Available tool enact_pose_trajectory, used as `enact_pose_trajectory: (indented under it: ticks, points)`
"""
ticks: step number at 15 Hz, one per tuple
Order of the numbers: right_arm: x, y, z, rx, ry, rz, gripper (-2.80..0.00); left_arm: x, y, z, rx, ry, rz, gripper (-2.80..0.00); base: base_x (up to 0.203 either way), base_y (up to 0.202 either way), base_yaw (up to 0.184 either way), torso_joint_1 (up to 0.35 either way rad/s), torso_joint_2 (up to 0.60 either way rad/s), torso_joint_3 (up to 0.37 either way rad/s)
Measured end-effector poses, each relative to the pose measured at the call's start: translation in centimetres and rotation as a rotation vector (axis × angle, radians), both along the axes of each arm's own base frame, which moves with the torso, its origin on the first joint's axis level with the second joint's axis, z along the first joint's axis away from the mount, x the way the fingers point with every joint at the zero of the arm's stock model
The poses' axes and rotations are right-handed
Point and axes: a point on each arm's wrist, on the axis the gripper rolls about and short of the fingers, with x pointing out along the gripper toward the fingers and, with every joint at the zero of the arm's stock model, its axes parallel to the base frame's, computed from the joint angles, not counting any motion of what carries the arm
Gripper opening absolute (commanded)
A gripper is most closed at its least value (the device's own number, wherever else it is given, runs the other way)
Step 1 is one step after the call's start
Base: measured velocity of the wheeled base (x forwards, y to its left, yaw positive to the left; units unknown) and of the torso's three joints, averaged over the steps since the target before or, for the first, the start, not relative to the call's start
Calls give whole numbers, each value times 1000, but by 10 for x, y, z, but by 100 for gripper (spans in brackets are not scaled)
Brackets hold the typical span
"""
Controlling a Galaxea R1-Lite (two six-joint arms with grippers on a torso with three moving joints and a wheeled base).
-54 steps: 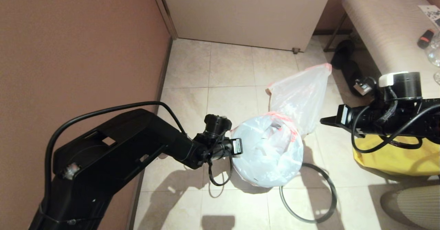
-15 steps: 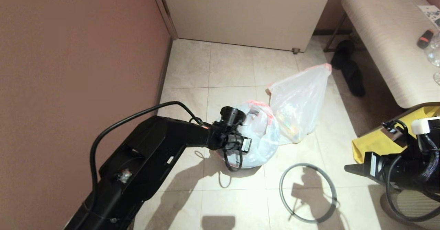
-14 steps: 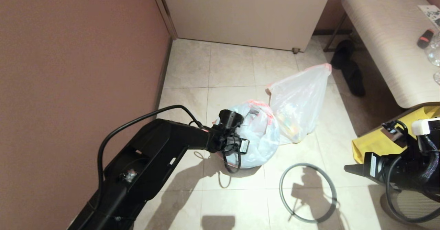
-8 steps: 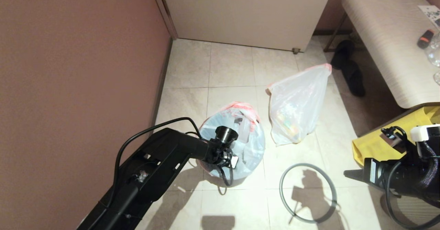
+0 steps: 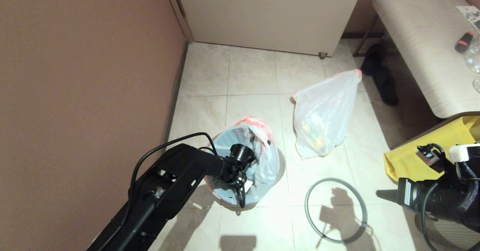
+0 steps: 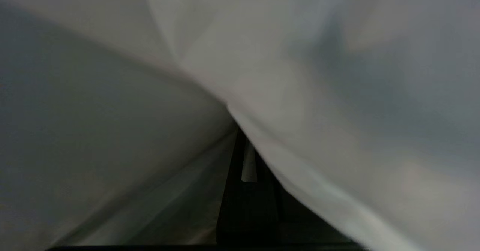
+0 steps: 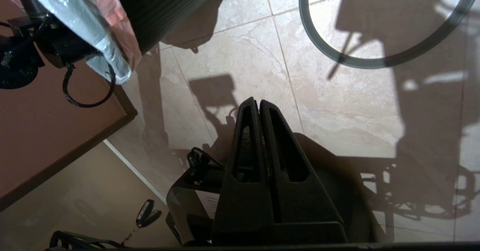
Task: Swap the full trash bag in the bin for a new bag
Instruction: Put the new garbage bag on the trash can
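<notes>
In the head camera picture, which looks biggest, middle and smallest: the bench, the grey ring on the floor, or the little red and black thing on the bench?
1. The bench, by far.
2. The grey hoop on the floor.
3. The red-and-black object on the bench, smallest; it lies farther away, but the gap is plain.

bright overhead light, hard shadows on floor (image 5: 255, 74); left wrist view blurred, dim.

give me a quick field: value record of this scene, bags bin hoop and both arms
new bag: draped in and over the bin
bin: on the floor, near the wall
full trash bag: on floor, apart from bin
grey hoop: flat on floor, off bin
left gripper: inside new bag
right gripper: jaws shut, empty, low at right
</notes>
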Motion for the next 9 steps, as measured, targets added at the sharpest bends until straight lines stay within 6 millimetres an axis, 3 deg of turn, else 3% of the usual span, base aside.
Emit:
enact_pose_trajectory:
  ticks: [9]
  points:
    - [-2, 0, -6, -1, 25, 0, -280, 6, -4, -6, -95, -44, -104, -280, 0, 0, 0, 0, 0, 0]
